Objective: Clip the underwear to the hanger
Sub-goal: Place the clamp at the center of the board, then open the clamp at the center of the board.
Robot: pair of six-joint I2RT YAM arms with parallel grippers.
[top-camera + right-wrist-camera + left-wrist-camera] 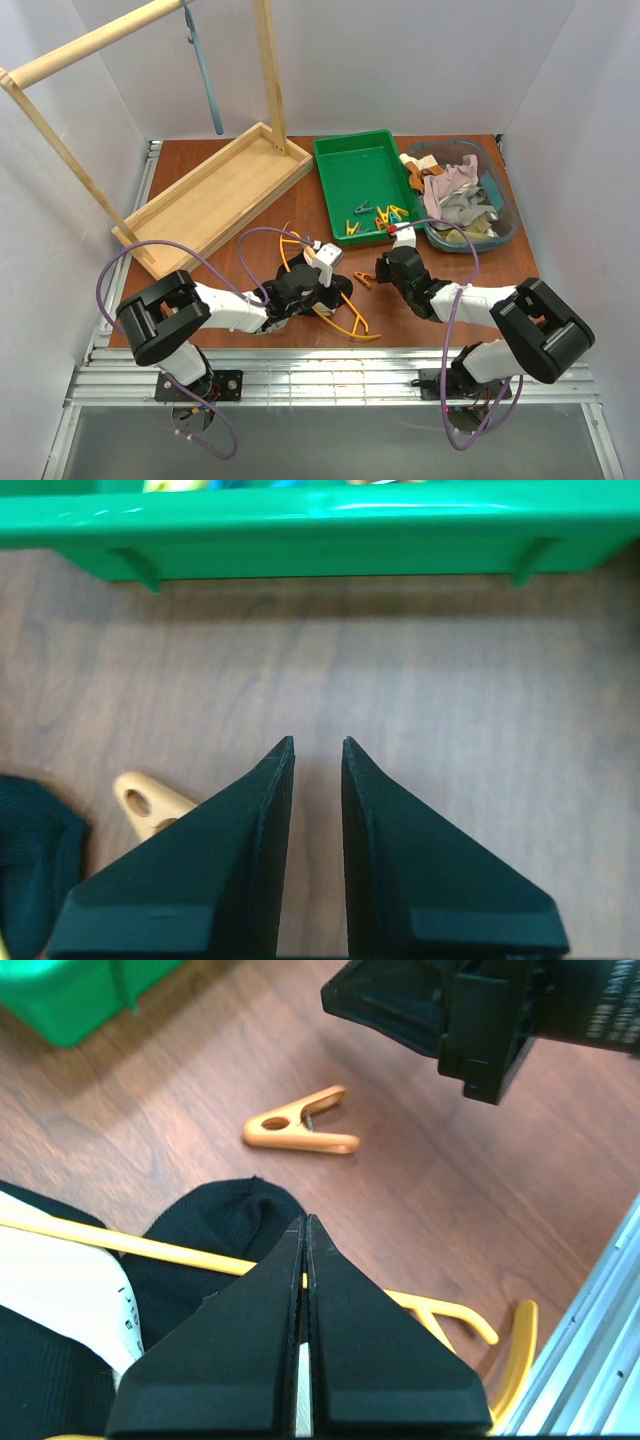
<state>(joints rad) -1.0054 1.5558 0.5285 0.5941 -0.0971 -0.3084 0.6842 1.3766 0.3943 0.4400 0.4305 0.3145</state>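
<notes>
Tabletop (305, 205) brown woodgrain, walls (400, 60) white

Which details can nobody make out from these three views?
- Left wrist: whether the shut left gripper pinches the hanger; its own fingers hide that.
- Right wrist: orange peg, half hidden behind the right gripper.
- Top view: pegs in the green tray, too small to count.

Lab rig: white walls (420, 60), 2 bolted arms (230, 305).
</notes>
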